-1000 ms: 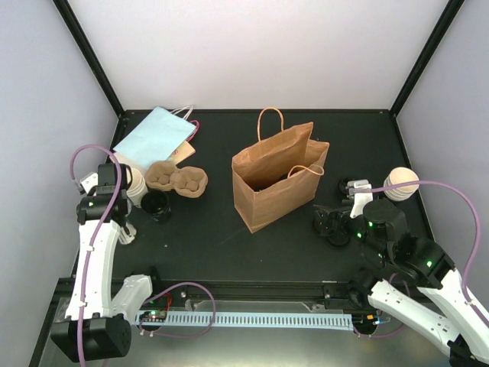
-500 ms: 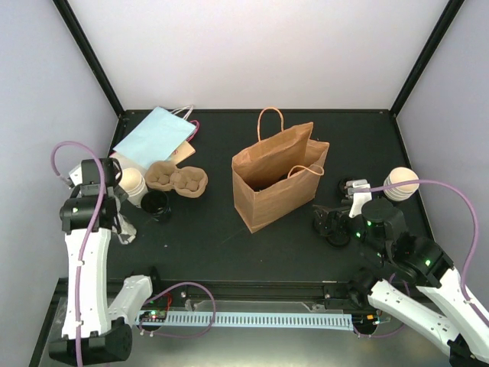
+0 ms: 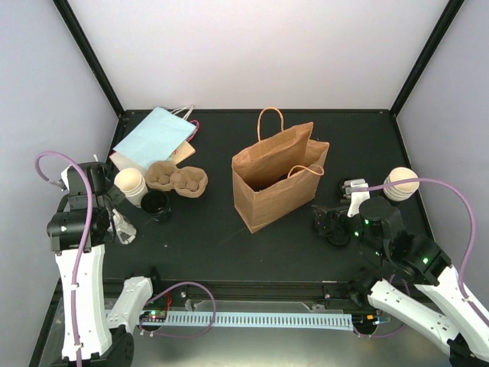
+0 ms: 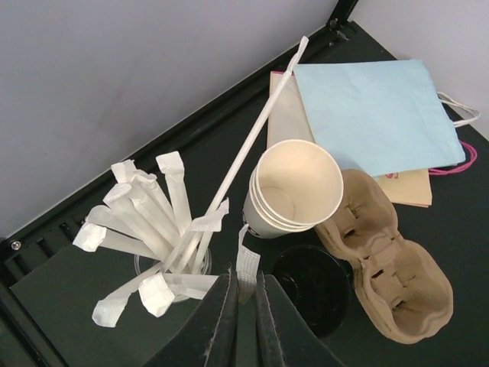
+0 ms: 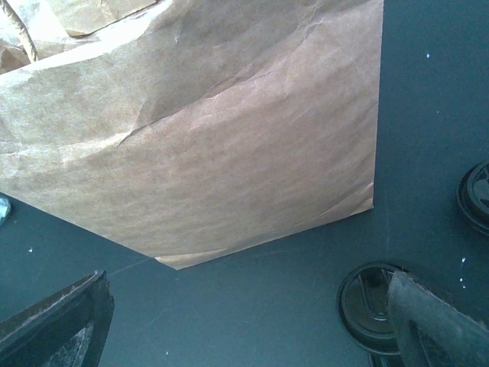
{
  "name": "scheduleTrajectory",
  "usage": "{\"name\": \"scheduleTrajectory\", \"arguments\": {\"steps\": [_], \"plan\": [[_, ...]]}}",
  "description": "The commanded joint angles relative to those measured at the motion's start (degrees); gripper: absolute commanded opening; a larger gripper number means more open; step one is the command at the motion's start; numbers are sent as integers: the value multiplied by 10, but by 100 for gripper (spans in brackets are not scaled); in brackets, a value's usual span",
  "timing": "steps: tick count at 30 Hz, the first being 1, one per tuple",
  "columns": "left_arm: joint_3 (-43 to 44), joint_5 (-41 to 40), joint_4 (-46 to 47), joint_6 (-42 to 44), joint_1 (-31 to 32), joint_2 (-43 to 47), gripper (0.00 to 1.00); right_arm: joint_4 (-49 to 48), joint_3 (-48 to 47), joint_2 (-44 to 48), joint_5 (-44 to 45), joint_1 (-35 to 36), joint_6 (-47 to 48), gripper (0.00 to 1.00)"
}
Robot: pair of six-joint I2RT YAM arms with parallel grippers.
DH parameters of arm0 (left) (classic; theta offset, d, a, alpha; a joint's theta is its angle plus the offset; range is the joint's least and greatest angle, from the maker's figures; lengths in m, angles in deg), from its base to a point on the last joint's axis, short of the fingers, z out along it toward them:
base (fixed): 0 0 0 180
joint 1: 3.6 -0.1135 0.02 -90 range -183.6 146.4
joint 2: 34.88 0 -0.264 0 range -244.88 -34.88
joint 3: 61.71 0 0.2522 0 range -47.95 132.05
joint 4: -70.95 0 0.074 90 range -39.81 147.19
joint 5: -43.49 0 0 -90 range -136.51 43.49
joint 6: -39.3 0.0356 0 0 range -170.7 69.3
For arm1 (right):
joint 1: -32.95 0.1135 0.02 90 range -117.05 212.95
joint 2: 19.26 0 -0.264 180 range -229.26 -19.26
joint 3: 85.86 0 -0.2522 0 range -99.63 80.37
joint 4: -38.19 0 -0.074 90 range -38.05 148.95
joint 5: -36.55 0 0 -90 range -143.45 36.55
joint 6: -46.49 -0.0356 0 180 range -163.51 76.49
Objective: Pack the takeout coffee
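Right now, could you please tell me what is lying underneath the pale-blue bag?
A flat beige paper piece, probably another bag, shows past two edges of the pale-blue bag. The rest of it is covered, so its full shape cannot be seen.

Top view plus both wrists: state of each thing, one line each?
Brown bag: upright, mouth open.
Blue bag: lying flat.
Cup stack: upright, no lid.
Cup carrier: empty.
Lids: loose on the table.
Left fingers: shut on a wrapped straw.
Right fingers: open, holding nothing.
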Motion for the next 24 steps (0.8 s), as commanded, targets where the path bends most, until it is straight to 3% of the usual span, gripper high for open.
{"name": "scheduleTrajectory", "arguments": {"steps": [1, 9, 20, 24], "plan": [[5, 20, -1, 12, -4, 1, 9, -10, 5, 1, -5, -2, 3, 100], [-2, 7, 2, 24, -4, 8, 10, -11, 5, 0, -4, -2, 4, 100], [-89, -35, 40, 26, -4, 51, 11, -12, 5, -4, -7, -2, 7, 100], [-101, -15, 48, 27, -4, 46, 11, -13, 5, -5, -7, -2, 8, 100]]}}
